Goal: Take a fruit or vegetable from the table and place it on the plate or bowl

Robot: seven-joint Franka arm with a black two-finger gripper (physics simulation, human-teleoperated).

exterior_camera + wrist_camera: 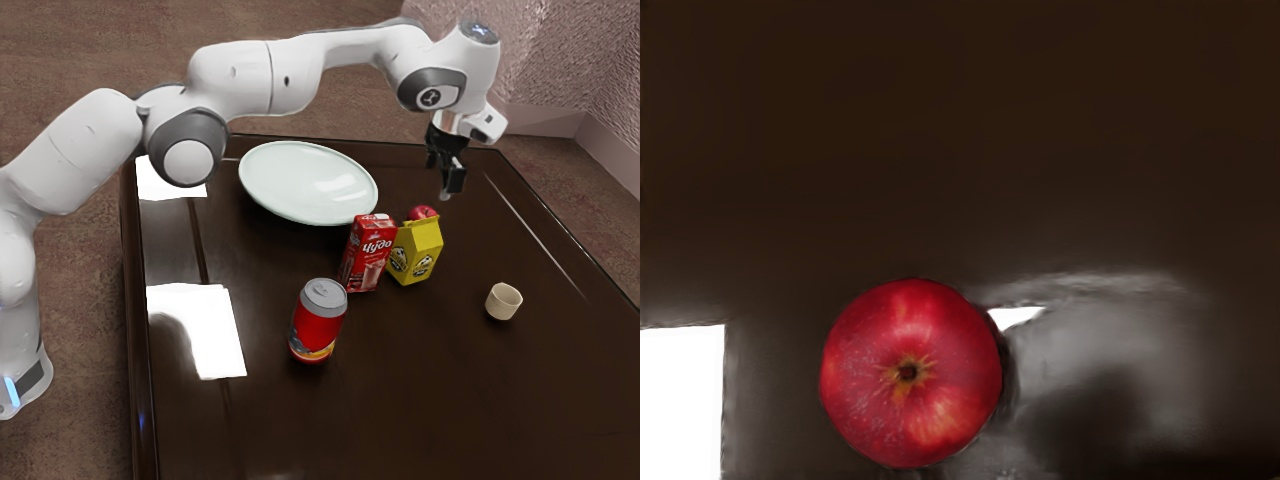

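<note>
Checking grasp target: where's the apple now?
Exterior view: the apple sits on the table just behind the yellow carton, mostly hidden by it, below the hand.

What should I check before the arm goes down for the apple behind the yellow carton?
1. Apple in sight under the hand, stem end up: ok.
2. Gripper hangs above the apple, apart from it: ok.
3. Room beside the apple: cannot tell. In the exterior view the yellow carton stands close in front of it and hides its lower part.
4. Plate bare and ready to receive: ok.
5. Way from the apple to the plate: probably ok. The red carton stands near the plate's rim, so lift well up first.
</note>
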